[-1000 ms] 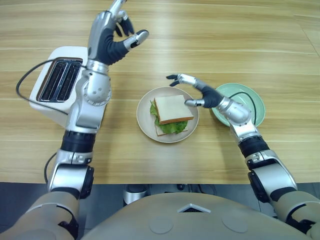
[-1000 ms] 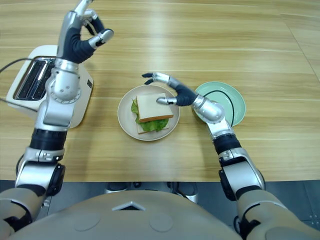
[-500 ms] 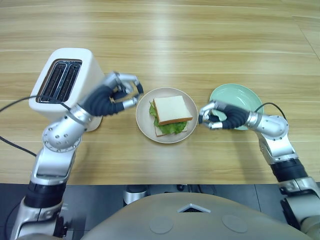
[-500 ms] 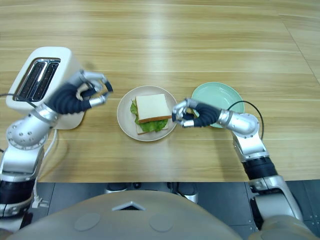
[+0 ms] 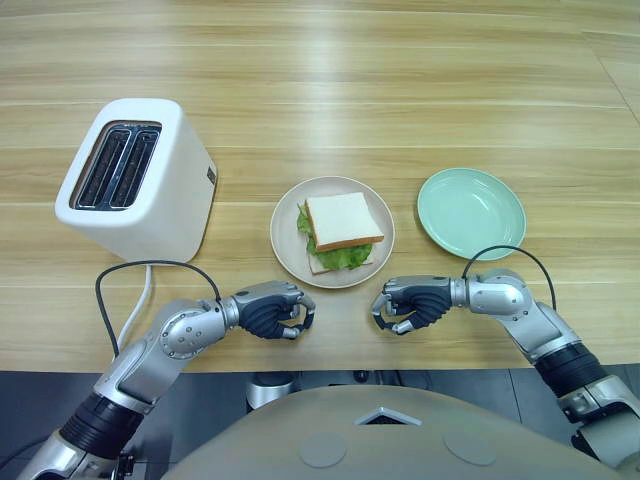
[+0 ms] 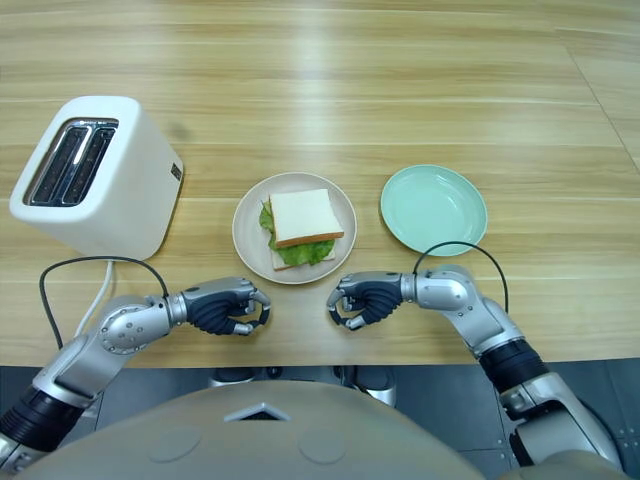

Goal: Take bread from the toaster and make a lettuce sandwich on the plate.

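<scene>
Left eye view: wooden table (image 5: 400, 80) seen from above. At centre, a beige plate (image 5: 283, 240) w/ a sandwich (image 5: 343, 220) on it: white bread on top, green lettuce (image 5: 345, 257) poking out at the near and left edges, 2nd slice underneath. At the near edge of the table, the left hand (image 5: 268, 309) sits near-left of the plate, fingers curled together, holding nothing. The right hand (image 5: 412, 303) sits near-right of the plate, fingers also curled in, nothing held. Both hands are apart from the plate.

Right eye view: white toaster (image 6: 95, 175) stands upright at far left, 2 dark slots on top. Pale green dish (image 6: 433, 210) lies right of the plate, not touching it.
</scene>
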`<state>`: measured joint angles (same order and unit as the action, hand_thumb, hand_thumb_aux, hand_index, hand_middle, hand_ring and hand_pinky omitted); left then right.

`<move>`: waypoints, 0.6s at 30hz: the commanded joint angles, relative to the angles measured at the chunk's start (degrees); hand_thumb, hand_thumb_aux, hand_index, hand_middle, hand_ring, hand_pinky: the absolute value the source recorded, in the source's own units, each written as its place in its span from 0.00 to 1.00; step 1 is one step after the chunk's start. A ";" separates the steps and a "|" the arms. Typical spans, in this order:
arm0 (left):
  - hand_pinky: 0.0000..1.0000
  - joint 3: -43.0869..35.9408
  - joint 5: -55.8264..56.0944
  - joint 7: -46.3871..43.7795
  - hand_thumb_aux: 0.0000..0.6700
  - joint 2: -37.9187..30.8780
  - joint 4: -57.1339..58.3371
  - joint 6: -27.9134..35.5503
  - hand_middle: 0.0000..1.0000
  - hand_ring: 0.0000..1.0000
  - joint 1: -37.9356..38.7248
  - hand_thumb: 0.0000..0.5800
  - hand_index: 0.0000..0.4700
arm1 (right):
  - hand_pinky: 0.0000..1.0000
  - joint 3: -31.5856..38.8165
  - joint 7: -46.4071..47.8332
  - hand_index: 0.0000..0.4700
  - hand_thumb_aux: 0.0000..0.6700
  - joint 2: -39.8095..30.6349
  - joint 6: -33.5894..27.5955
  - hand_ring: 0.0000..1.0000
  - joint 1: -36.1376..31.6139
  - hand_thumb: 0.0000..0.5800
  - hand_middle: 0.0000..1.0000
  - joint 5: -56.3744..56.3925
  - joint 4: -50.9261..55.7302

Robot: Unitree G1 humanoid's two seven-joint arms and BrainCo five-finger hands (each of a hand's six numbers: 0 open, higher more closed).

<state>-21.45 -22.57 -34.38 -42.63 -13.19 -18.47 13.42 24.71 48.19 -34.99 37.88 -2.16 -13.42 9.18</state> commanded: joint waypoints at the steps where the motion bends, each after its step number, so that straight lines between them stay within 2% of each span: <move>1: 1.00 -1.59 -5.16 2.13 1.00 0.90 3.84 -2.35 1.00 1.00 -2.38 1.00 0.98 | 1.00 0.77 -4.77 0.98 1.00 1.86 3.09 1.00 -2.95 1.00 1.00 -4.90 5.40; 5: 1.00 -3.15 -9.72 5.35 1.00 2.76 10.95 -5.30 1.00 1.00 -7.11 1.00 0.98 | 1.00 0.81 -8.38 0.98 1.00 4.59 5.59 1.00 -7.37 1.00 1.00 -6.20 11.71; 12: 1.00 -3.65 -10.89 9.93 1.00 7.38 22.45 -9.36 1.00 1.00 -16.84 1.00 0.98 | 1.00 1.68 -15.99 0.98 1.00 7.98 8.54 1.00 -15.94 1.00 1.00 -11.82 23.71; 18: 1.00 -3.63 -14.03 17.10 1.00 10.14 36.59 -12.78 1.00 1.00 -27.86 1.00 0.98 | 1.00 2.83 -23.31 0.98 1.00 10.60 10.02 1.00 -23.44 1.00 1.00 -16.70 34.89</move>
<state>-24.78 -34.61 -19.96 -32.71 18.67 -30.41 -11.81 26.64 27.02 -24.65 47.26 -23.67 -28.35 40.74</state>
